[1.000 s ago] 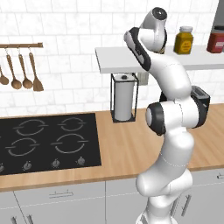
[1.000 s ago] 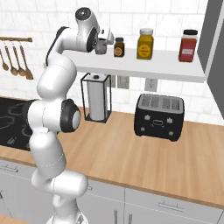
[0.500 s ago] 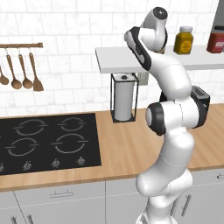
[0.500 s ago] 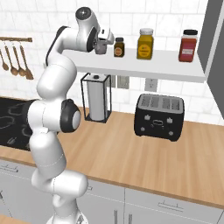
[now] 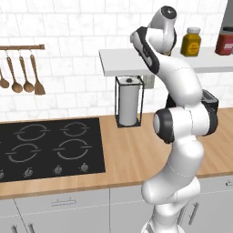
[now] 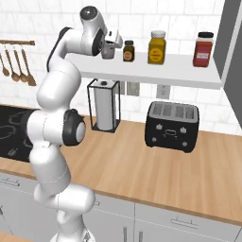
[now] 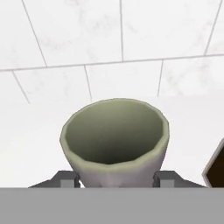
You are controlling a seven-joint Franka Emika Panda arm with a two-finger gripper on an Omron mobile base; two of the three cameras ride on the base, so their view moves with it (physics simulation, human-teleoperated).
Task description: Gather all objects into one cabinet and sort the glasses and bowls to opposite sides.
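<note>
A grey-beige mug (image 7: 114, 135), one of the glasses, stands upright on the white tiled-back shelf (image 6: 160, 73), open mouth toward the hand camera. My gripper (image 7: 114, 179) reaches onto the shelf's left end, and its two dark fingertips (image 7: 65, 178) press against the mug's lower wall on either side. From the right base view the same mug (image 6: 108, 48) sits in the gripper (image 6: 110, 46) just left of a small brown jar (image 6: 128, 51). The bowl is out of view. A dark grey cabinet panel (image 6: 230, 42) shows at the far right.
A yellow jar (image 6: 156, 47) and a red jar (image 6: 203, 49) stand further right on the shelf. Below are a black toaster (image 6: 171, 126), a paper towel holder (image 6: 105, 111), a black hob (image 5: 50, 145) and hanging wooden utensils (image 5: 20, 68).
The arm has drawn back a little. The fingers have drawn slightly closer together around the mug.
</note>
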